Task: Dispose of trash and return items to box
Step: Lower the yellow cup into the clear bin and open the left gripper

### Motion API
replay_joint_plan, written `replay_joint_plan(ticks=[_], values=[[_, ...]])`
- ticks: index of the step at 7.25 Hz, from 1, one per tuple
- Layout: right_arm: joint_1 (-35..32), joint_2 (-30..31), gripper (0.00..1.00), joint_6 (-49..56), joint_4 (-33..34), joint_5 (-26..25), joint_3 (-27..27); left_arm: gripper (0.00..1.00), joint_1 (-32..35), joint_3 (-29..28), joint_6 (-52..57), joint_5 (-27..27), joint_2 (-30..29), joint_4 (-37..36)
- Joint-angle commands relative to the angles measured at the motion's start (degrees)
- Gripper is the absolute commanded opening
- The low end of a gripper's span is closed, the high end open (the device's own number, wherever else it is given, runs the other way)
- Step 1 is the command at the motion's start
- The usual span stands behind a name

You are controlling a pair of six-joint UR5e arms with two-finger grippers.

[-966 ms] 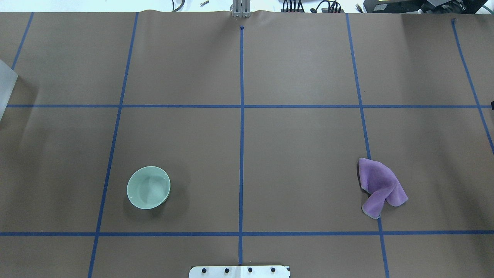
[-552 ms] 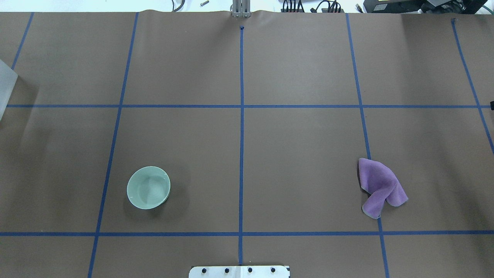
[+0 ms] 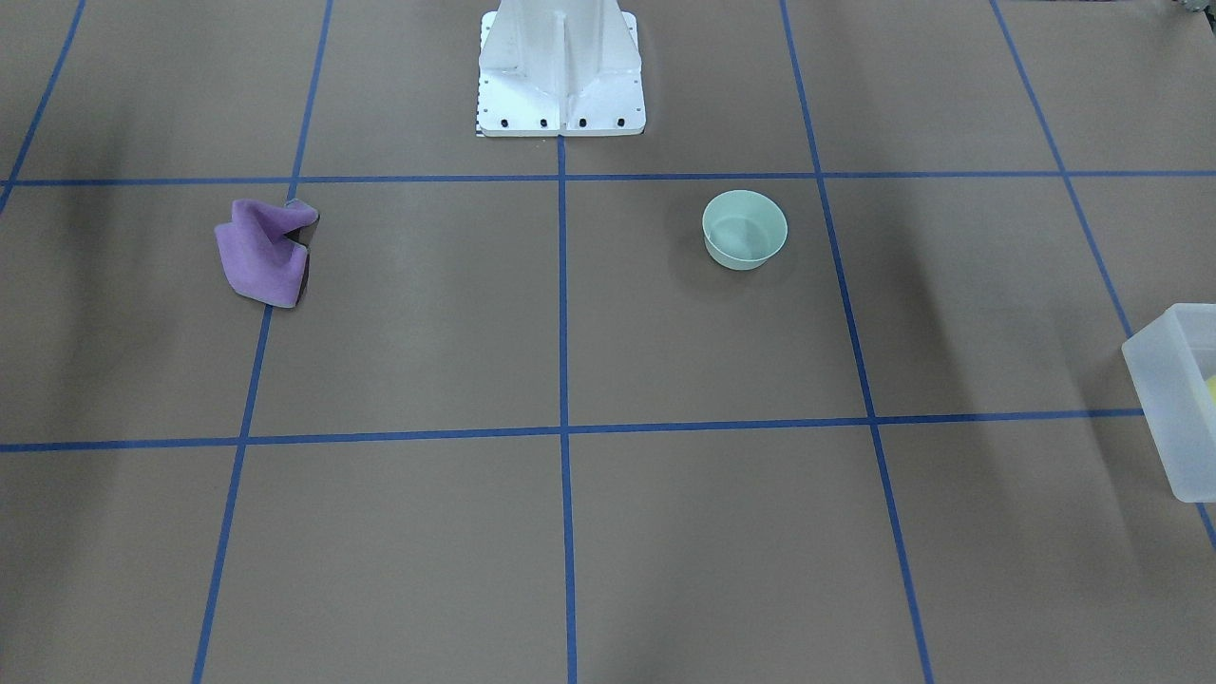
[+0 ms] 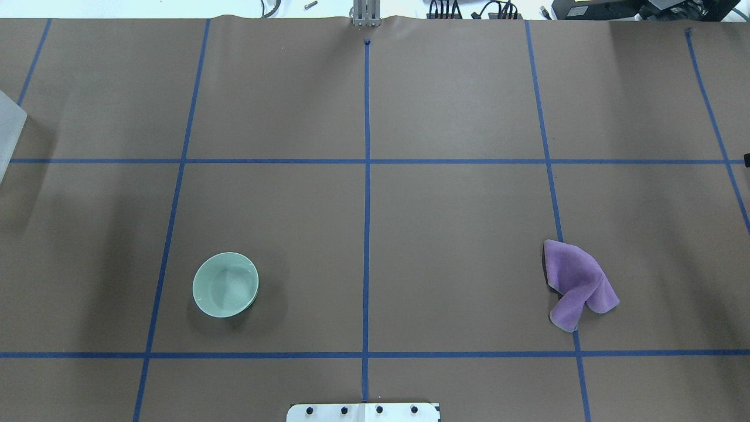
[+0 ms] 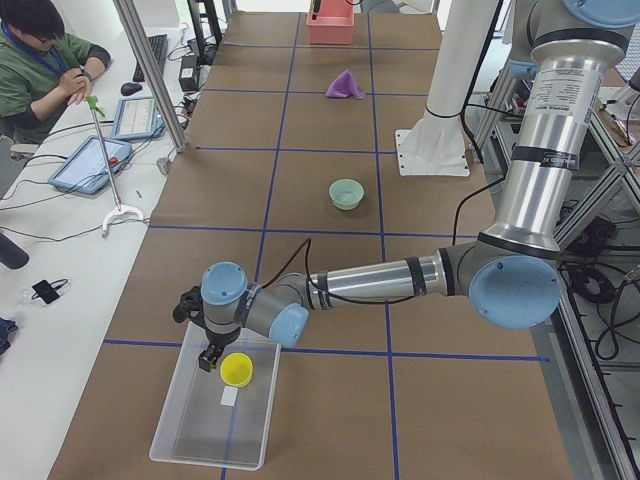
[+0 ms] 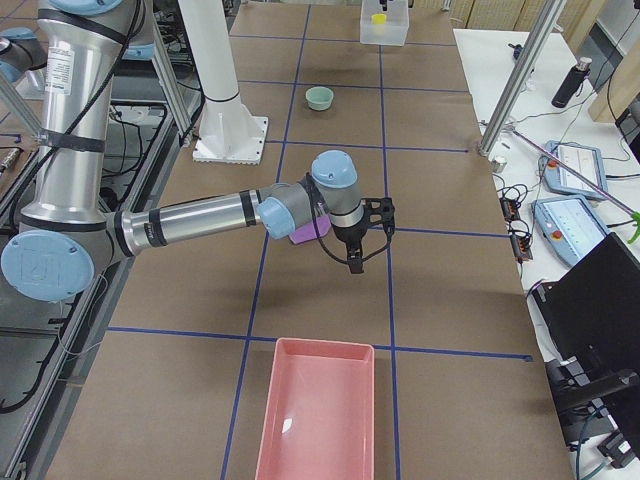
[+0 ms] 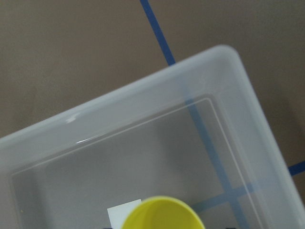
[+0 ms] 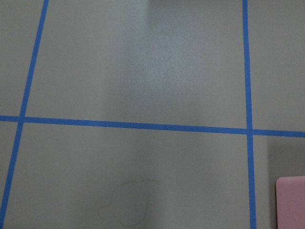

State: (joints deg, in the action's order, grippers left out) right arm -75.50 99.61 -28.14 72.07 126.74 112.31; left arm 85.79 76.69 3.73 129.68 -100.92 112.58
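Observation:
The mint-green bowl point(image 4: 225, 285) stands upright and empty on the brown table; it also shows in the front view point(image 3: 745, 230) and the left side view point(image 5: 346, 193). The frosted box point(image 5: 200, 432) sits at the table's left end, and its rim fills the left wrist view point(image 7: 143, 81). The yellow cup point(image 5: 237, 369) sits inside it, also at the bottom of the left wrist view point(image 7: 164, 215). My left gripper point(image 5: 208, 355) hovers over the box beside the cup; it is open. My right gripper point(image 6: 355, 262) hangs over bare table; I cannot tell its state.
A crumpled purple cloth point(image 4: 577, 284) lies on the right half of the table, beside my right arm in the right side view point(image 6: 305, 232). A pink tray point(image 6: 318, 410) sits at the right end. The white robot base point(image 3: 560, 71) stands at the table's near middle edge.
The bowl and the cloth have not moved. A faint shadow on the table's left side has shifted.

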Motion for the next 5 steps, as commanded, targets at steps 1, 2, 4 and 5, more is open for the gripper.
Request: replay_joint_plan(ticks=[1,2,4,5], values=[[0.0,0.1,1.00,-0.1,0.0,0.0,0.0,0.99,0.4,14.9,-5.6,1.1,0.7,-14.0],[0.1,0.1,1.00,-0.1,0.0,0.0,0.0,0.99,-1.9,21.3,-16.3,3.7,3.6,-13.5],[0.1,0.1,1.00,-0.1,0.0,0.0,0.0,0.99,-12.0,35.1,-34.4,4.1,8.6,-13.3],[0.1,0.1,1.00,-0.1,0.0,0.0,-0.1,0.99,-18.8,39.4,-44.1,2.6,8.8,-13.1]])
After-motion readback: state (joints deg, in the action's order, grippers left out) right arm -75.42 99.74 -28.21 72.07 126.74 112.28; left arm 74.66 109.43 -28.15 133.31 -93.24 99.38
